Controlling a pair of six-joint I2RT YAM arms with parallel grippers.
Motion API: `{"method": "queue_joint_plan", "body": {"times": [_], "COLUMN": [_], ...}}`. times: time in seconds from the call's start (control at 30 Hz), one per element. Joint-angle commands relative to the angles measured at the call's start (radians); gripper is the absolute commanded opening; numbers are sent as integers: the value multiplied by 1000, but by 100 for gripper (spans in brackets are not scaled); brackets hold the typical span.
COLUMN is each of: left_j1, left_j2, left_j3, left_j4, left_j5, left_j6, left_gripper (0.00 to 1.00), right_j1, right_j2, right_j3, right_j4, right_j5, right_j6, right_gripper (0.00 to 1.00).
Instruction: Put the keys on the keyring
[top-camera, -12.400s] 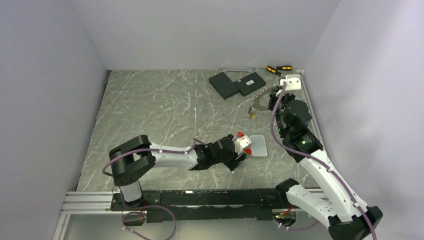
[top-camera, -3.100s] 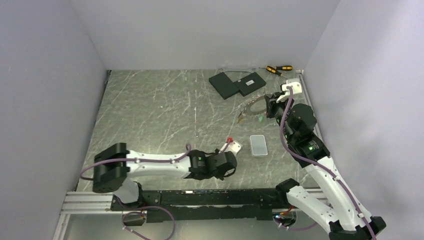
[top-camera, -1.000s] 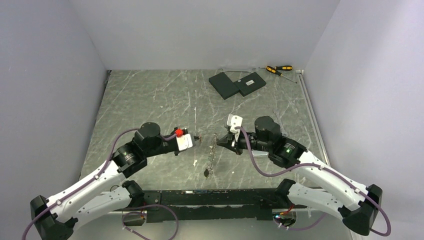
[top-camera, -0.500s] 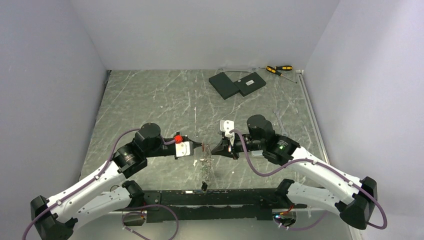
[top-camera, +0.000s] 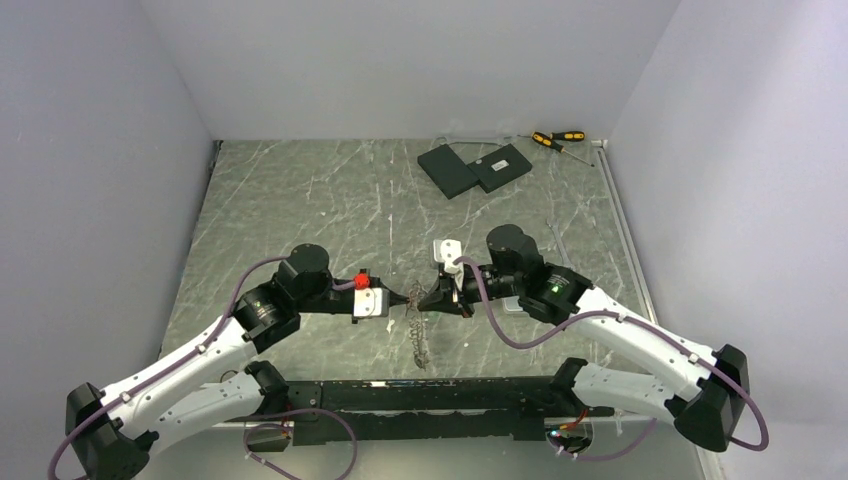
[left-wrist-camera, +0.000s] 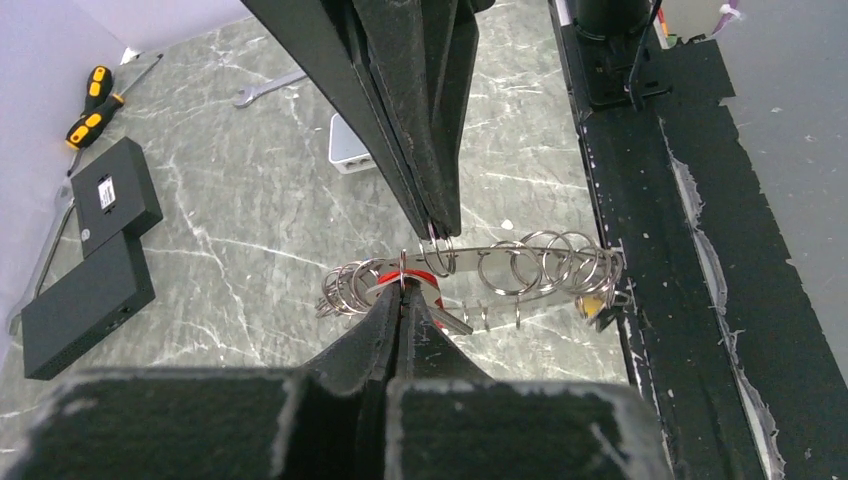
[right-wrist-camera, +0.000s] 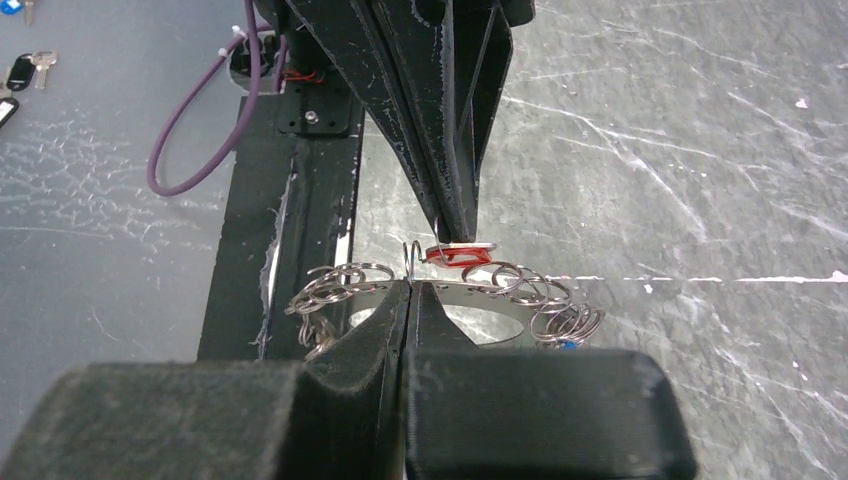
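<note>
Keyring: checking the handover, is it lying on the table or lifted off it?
Lifted: the keyring hangs above the table, its rim pinched by the right gripper; the left gripper holds a red key.

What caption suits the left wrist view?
Left gripper holds a red key at the keyring gripped by the right gripper.

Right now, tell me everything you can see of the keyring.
The keyring is a flat grey metal band, its rim crowded with small wire loops. It hangs clear of the table, pinched at the rim by the shut right gripper. The shut left gripper holds a red-headed key at its edge.
</note>
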Motion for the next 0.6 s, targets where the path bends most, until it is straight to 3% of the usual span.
{"method": "queue_joint_plan", "body": {"times": [0.0,0.57], "left_j1": [5,5], "left_j2": [0,6], "left_j3": [18,21], "left_j4": [0,0], "left_j5": [52,81], "left_j6": [25,26], "left_gripper": [0,0], "right_j1": [4,4], "right_j2": [-1,33], "right_j3": [62,76], "right_j4": [37,29], "right_j5": [-49,-55], "right_j6": [-25,-39], "right_gripper": [0,0]}}
